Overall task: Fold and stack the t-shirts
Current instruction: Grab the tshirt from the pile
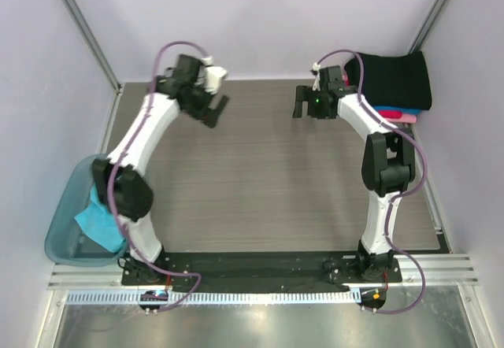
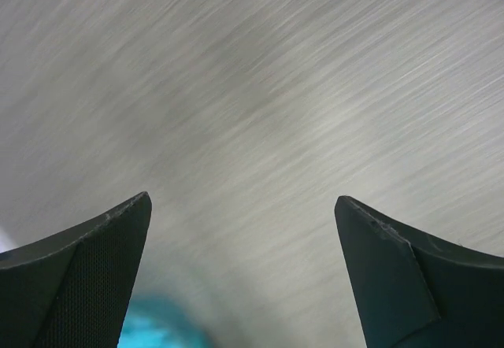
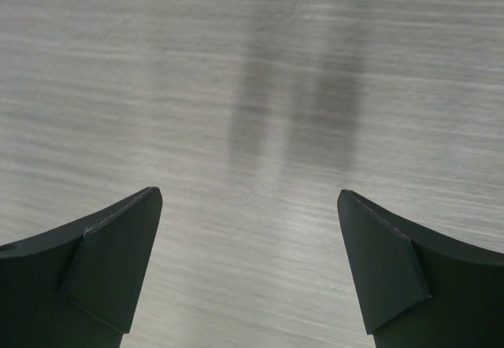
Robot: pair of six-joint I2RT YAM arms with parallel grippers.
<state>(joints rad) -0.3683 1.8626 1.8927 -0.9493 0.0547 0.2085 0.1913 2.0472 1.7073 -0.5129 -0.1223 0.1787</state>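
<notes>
A folded black t-shirt (image 1: 396,79) tops a stack at the table's far right corner, with blue and pink shirt edges (image 1: 398,115) showing beneath it. A turquoise t-shirt (image 1: 98,220) lies crumpled in the bin at the left; a blurred turquoise patch (image 2: 161,328) shows at the bottom of the left wrist view. My left gripper (image 1: 215,110) is open and empty above the far left of the table. My right gripper (image 1: 301,101) is open and empty, left of the stack. Both wrist views show wide-apart jaws over bare wood-grain table.
A translucent blue-grey plastic bin (image 1: 64,223) sits at the table's left edge beside the left arm. White walls enclose the table at back and sides. A metal rail (image 1: 260,294) runs along the near edge behind the arm bases.
</notes>
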